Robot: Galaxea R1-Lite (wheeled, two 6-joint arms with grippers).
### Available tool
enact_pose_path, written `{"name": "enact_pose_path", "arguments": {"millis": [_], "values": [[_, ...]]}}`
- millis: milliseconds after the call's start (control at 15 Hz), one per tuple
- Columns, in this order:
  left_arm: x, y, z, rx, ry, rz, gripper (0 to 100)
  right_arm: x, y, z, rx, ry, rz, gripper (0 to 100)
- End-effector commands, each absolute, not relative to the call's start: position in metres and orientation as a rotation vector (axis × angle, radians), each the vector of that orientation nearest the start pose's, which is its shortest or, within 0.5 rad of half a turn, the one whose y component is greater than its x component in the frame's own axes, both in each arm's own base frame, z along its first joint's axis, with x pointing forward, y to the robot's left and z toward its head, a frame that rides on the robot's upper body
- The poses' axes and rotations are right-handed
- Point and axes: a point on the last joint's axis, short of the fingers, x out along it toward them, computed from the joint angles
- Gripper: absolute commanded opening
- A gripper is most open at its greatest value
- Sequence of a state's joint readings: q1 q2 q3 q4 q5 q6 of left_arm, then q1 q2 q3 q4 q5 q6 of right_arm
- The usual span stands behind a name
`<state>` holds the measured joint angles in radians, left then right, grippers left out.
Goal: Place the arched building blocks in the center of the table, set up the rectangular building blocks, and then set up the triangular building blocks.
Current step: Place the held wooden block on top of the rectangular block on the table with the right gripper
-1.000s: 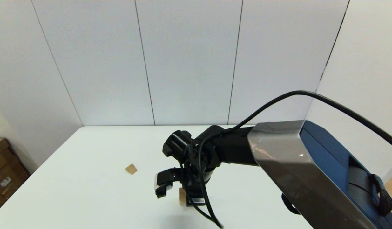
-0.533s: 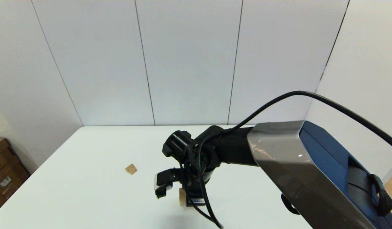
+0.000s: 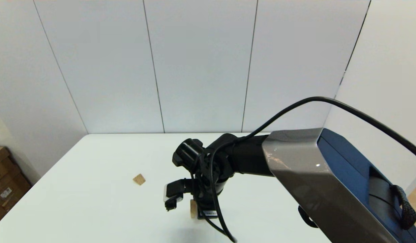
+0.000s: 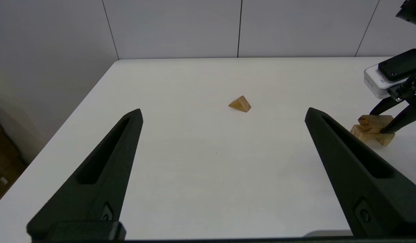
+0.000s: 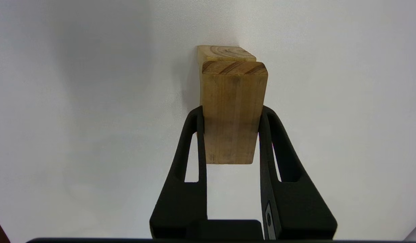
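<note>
Arched block (image 5: 225, 53) mostly hidden under rectangular block (image 5: 231, 111); head view of both mostly screened by right gripper.

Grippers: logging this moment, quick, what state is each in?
Left gripper: open, empty, above the table.
Right gripper: shut on the rectangular block, which sits over the arch.

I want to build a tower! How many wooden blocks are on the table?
3. The rectangular block is between the right gripper's fingers, on top of the arched block mid-table. The triangular block lies alone to the robot's left. The arm may hide more.
</note>
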<state>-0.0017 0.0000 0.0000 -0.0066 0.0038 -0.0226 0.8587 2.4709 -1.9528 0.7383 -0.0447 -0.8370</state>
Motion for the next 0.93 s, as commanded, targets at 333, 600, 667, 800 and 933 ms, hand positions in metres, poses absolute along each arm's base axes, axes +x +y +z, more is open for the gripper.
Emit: {"name": "enact_pose_path", "arguments": {"millis": [333, 600, 667, 800, 933], "values": [[-0.0228, 0.0001, 0.0763, -0.021, -0.008, 0.003, 100, 0.2999, 0.3429, 0.0671, -1.26, 0.833, 1.19, 0], [-0.0228, 0.0002, 0.0763, -0.023, -0.008, 0.001, 100, 0.2999, 0.3429, 0.0671, -1.26, 0.833, 1.19, 0], [-0.0228, 0.0001, 0.0763, -0.023, -0.008, 0.0, 100, 0.3, 0.3431, 0.0671, -1.259, 0.831, 1.19, 0], [-0.0228, 0.0001, 0.0763, -0.023, -0.008, 0.001, 100, 0.3, 0.3431, 0.0671, -1.261, 0.83, 1.191, 100], [-0.0228, 0.0001, 0.0763, -0.023, -0.008, 0.003, 100, 0.3006, 0.3437, 0.0667, -1.258, 0.825, 1.188, 100]]}}
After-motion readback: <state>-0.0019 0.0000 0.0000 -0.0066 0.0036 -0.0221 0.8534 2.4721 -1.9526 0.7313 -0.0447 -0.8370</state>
